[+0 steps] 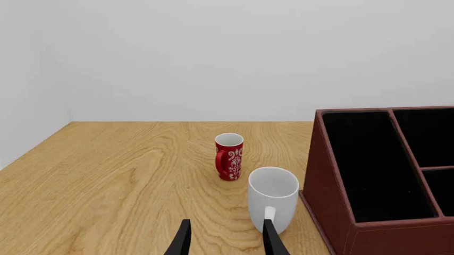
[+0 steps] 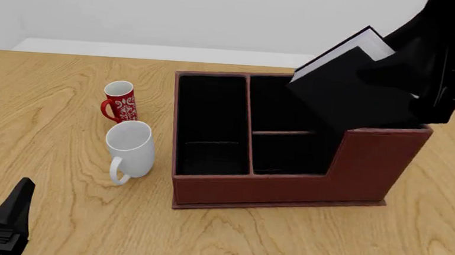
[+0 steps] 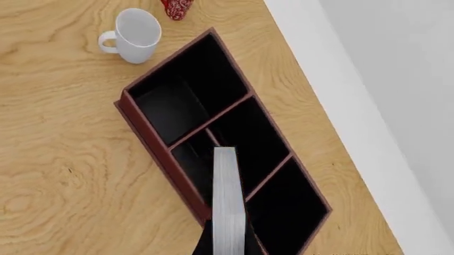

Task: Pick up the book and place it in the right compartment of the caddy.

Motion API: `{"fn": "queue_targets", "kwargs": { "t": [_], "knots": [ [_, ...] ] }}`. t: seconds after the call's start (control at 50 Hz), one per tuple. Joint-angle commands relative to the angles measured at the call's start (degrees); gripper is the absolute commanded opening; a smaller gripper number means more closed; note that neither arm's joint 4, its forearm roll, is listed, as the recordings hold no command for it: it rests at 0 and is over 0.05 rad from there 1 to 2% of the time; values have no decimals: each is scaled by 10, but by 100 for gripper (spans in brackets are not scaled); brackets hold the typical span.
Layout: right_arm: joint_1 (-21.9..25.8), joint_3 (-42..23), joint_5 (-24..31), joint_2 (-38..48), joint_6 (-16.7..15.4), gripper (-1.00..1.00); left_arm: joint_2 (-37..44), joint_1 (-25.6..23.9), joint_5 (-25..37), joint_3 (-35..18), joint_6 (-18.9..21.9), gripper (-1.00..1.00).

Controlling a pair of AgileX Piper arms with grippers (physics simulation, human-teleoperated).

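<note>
Two mugs stand on the wood-grain counter [image 2: 74, 47] left of the caddy [image 2: 287, 187]: a glossy plain white mug [image 2: 129, 151] and, just behind it, a smaller red mug [image 2: 120, 102] with a white ornamental pattern. No brand, label or legible writing shows on any object. The caddy is a rectangular reddish-brown, leather-look box with a matte black lining, one long narrow section, a divided middle section, and a taller stepped end forming the right compartment [image 3: 287, 204]. The book [image 2: 345, 81], a thick black hardcover with white page edges, is held tilted in the air above the right compartment and the middle section, gripped by the right fingers [image 2: 420, 74], which are closed on it. The left fingers [image 1: 223, 241], slim and black, are parted with nothing between them, low over the counter near the white mug.
</note>
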Motion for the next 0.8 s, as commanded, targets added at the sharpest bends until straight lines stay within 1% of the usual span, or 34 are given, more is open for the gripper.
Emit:
{"fn": "queue_targets", "kwargs": {
  "t": [0.02, 0.04, 0.06, 0.1, 0.12, 0.14, 0.16, 0.18, 0.22, 0.24, 0.26, 0.28, 0.3, 0.32, 0.34, 0.36, 0.38, 0.4, 0.42, 0.44, 0.48, 0.5, 0.52, 0.54, 0.58, 0.6, 0.62, 0.64, 0.66, 0.7, 0.72, 0.74, 0.78, 0.8],
  "knots": [
    [-24, -43, 0, 15, -1, -100, 0, 0, 0, 0, 0, 100],
    [-34, -57, 0, 19, -4, -100, 0, 0, 0, 0, 0, 100],
    [-32, -53, 0, 18, -1, -100, 0, 0, 0, 0, 0, 100],
    [-36, -54, 0, 18, -6, -100, 0, 0, 0, 0, 0, 100],
    [-45, -70, 0, 22, -7, -100, 0, 0, 0, 0, 0, 100],
    [-43, -65, 0, 21, -3, -100, 0, 0, 0, 0, 0, 100],
    [-55, -71, 0, 23, -13, -100, 0, 0, 0, 0, 0, 100],
    [-56, -79, 0, 27, -2, -100, 0, 0, 0, 0, 0, 100],
    [-59, -74, 0, 27, -6, -100, 0, 0, 0, 0, 0, 100],
    [-70, -85, 0, 32, -7, -100, 0, 0, 0, 0, 0, 100],
    [-68, -95, 0, 36, 3, -100, 0, 0, 0, 0, 0, 100],
    [-68, -95, 0, 36, 3, -100, 0, 0, 0, 0, 0, 100],
    [-85, -106, 0, 41, -7, -100, 0, 0, 0, 0, 0, 100],
    [-85, -106, 0, 41, -7, -100, 0, 0, 0, 0, 0, 100],
    [-82, -104, 0, 42, 1, -100, 0, 0, 0, 0, 0, 100],
    [-93, -107, 0, 45, -4, -100, 0, 0, 0, 0, 0, 100],
    [-93, -107, 0, 45, -4, -100, 0, 0, 0, 0, 0, 100],
    [-95, -115, 0, 48, 9, -100, 0, 0, 0, 0, 0, 100],
    [-96, -104, 0, 48, 11, -100, 0, 0, 0, 0, 0, 100],
    [-106, -115, 0, 52, 12, -100, 0, 0, 0, 0, 0, 100],
    [-111, -110, 0, 55, 15, -100, 0, 0, 0, 0, 0, 100],
    [-99, -111, 0, 56, 38, -100, 0, 0, 0, 0, 0, 100],
    [-85, -115, 0, 55, 49, -100, 0, 0, 0, 0, 0, 100],
    [-100, -124, 0, 60, 43, -100, 0, 0, 0, 0, 0, 100],
    [-107, -121, 0, 63, 44, -100, 0, 0, 0, 0, 0, 100],
    [-105, -110, 0, 62, 48, -100, 0, 0, 0, 0, 0, 100],
    [-110, -120, 0, 66, 56, -100, 0, 0, 0, 0, 0, 100],
    [-115, -117, 0, 67, 52, -100, 0, 0, 0, 0, 0, 100],
    [-118, -122, 0, 70, 60, -100, 0, 0, 0, 0, 0, 100],
    [-120, -116, 0, 70, 61, -100, 0, 0, 0, 0, 0, 100],
    [-121, -122, 0, 72, 70, -100, 0, 0, 0, 0, 0, 100],
    [-122, -115, 0, 73, 77, -100, 0, 0, 0, 0, 0, 100],
    [-136, -104, 0, 76, 72, -100, 0, 0, 0, 0, 0, 100],
    [-129, -103, 0, 76, 86, -100, 0, 0, 0, 0, 0, 100]
  ]
}}
